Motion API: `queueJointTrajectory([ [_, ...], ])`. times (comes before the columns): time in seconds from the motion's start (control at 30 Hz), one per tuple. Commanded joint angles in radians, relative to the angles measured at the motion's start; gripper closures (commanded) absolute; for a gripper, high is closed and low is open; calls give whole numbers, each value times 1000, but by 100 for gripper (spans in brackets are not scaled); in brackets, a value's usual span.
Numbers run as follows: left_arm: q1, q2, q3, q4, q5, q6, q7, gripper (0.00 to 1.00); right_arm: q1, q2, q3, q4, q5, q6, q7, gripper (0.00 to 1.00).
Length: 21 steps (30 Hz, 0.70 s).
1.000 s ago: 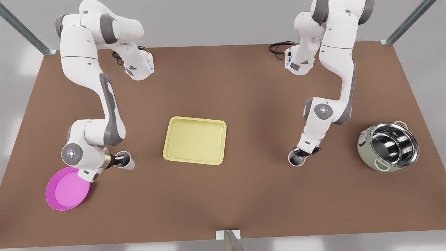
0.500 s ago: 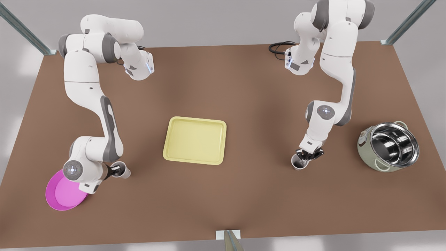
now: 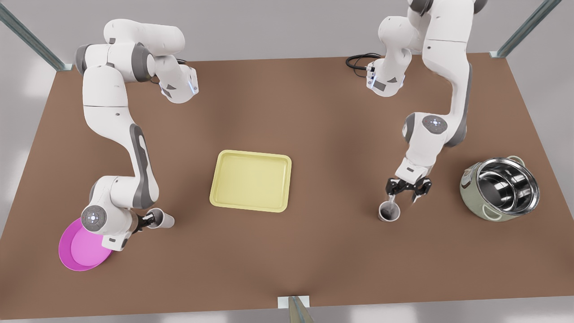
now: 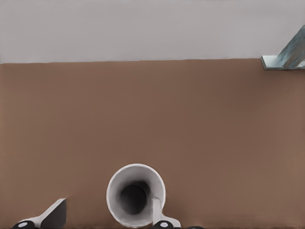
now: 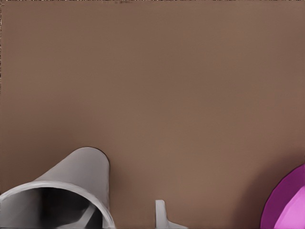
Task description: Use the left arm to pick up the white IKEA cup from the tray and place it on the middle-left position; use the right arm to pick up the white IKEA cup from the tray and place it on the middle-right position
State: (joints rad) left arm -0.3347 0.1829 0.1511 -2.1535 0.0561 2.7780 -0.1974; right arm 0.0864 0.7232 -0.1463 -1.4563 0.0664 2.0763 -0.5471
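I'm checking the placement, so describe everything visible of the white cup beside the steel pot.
The white cup is a small, plain, handleless tumbler, seemingly plastic, tapering towards its base, its shadowed inside empty. It stands upright on the bare brown table, between the yellow tray and the steel pot, apart from both. The open left gripper hangs above it; one finger overlaps its rim, contact unclear.

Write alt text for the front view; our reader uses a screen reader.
On a brown table, the left gripper hangs open over a white cup beside a steel pot, and the right gripper is at another cup by a pink plate. An empty yellow tray lies between.
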Motion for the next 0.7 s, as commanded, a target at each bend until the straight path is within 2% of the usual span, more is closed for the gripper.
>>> queueJointTrajectory([
  [0.0,-7,-62,-21,30,-12,-399,44,0,1,-10,1,1,35,-5,-57,42],
  [0.03,-7,-69,-36,125,-100,-570,46,0,1,-10,1,-1,38,-13,-56,38],
  [0.07,-6,-59,-34,247,-104,-764,47,0,1,-18,4,-1,88,-57,-54,35],
  [0.1,0,-57,-25,429,-107,-1020,82,0,3,-30,4,-3,92,-88,-40,35],
  [0.13,39,-59,-22,517,-107,-1131,190,0,6,-51,5,-3,90,-125,-24,34],
  [0.2,75,-74,58,554,-226,-1172,204,0,39,-157,13,-1,84,-269,73,31],
  [0.27,72,-71,50,554,-216,-1172,196,0,66,-246,14,11,75,-383,157,22],
  [0.3,72,-69,50,554,-214,-1170,196,0,64,-263,5,86,76,-423,245,3],
  [0.33,72,-66,47,554,-190,-1167,196,0,65,-286,-7,125,1,-443,280,0],
  [0.37,68,-62,45,554,-180,-1164,199,0,90,-304,-7,200,-137,-479,329,0],
  [0.43,63,-53,44,555,-139,-1163,202,0,89,-364,-18,202,-132,-533,435,0],
  [0.67,45,-30,44,563,-137,-1117,199,0,89,-363,-1,202,-114,-530,429,0],
])
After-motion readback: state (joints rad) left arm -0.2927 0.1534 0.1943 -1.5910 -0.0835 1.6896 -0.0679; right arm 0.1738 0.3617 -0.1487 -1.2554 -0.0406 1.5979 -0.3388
